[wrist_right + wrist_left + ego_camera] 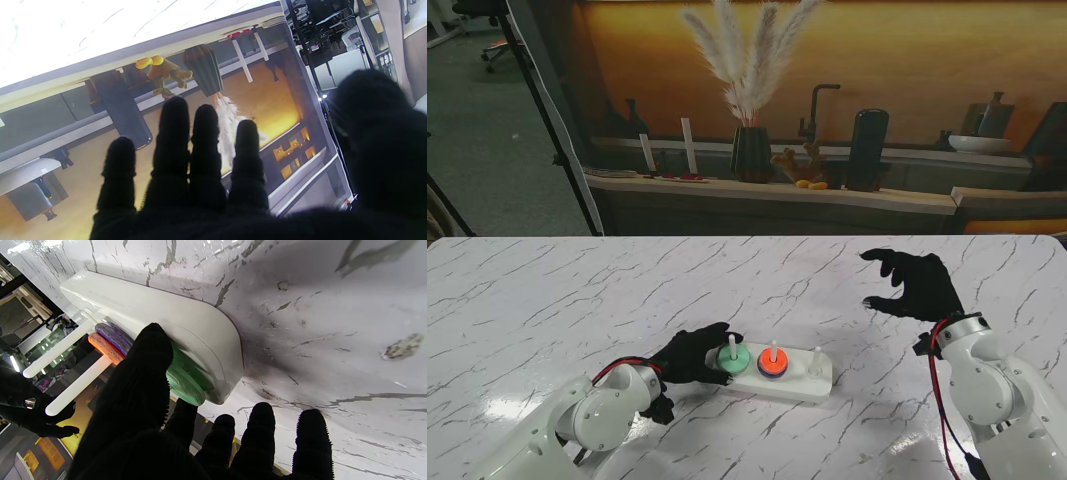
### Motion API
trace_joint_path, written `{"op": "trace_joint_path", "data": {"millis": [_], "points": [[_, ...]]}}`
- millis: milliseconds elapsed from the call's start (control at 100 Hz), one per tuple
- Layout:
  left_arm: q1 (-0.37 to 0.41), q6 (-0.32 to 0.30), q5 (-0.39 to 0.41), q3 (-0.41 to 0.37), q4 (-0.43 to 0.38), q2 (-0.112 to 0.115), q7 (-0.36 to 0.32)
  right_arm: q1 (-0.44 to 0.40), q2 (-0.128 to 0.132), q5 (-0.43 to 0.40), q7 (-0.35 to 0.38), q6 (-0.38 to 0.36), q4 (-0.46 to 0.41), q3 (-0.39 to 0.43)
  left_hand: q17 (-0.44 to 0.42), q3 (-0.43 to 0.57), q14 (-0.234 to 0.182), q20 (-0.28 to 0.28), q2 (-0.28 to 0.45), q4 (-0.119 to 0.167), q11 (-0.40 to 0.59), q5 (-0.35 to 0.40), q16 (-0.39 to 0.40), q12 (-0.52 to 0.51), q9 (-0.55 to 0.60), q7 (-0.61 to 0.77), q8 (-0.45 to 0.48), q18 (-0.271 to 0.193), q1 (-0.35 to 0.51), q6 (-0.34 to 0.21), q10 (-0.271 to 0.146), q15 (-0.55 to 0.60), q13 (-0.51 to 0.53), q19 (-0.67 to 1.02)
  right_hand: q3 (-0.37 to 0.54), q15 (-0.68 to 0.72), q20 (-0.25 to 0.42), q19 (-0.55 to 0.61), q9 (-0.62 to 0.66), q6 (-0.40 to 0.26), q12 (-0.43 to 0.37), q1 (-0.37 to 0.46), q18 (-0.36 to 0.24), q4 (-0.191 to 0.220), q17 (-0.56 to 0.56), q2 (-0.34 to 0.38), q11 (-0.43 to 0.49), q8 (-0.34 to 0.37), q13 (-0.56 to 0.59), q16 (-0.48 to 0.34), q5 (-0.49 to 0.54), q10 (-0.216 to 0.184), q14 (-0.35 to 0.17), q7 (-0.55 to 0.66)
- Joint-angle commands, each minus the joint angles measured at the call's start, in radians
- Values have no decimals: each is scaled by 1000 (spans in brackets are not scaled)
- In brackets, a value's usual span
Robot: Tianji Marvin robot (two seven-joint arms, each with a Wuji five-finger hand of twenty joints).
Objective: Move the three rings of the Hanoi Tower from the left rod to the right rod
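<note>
Marble-look table [547, 300]; behind it a shelf [767, 190] with pampas vase [750, 152], maybe a tap [819, 110]; orange-lit wall [897, 60].

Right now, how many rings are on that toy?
3: a green ring on the left rod beside the left hand, an orange ring atop a purple ring on the middle rod.

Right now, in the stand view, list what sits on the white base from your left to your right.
Green ring on the left rod → orange ring over a purple one on the middle rod → bare right rod.
</note>
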Motion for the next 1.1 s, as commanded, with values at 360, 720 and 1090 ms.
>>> {"op": "trace_joint_path", "data": {"millis": [360, 720, 1090], "points": [[11, 1, 4, 16, 16, -10, 20, -6, -9, 5, -4, -1, 3, -6, 63, -124, -21, 9, 148, -1, 43, 101, 50, 35, 81, 103, 64, 29, 171, -46, -20, 71, 60, 249, -19, 25, -8, 26, 20, -16, 16, 15, 213, 53, -3, 20, 20, 18, 19, 16, 8, -15, -5, 5], [24, -11, 3, -4, 5, -16, 48, -8, -9, 5, -5, 0, 3, -2, 68, -148, -15, 7, 188, -1, 58, 119, 55, 38, 95, 143, 78, 31, 188, -51, -24, 85, 73, 264, -24, 25, -8, 27, 19, -12, 16, 16, 213, 55, -3, 26, 20, 17, 18, 15, 7, -15, -6, 5], [40, -10, 1, -38, -40, -16, 46, -11, -10, 15, 1, 2, 6, -8, 67, -171, -13, 3, 201, -4, 63, 113, 56, 36, 95, 145, 70, 30, 193, -48, -23, 90, 75, 266, -29, 26, -8, 27, 19, -7, 16, 18, 212, 57, -3, 29, 20, 17, 18, 15, 9, -15, -5, 3]]}}
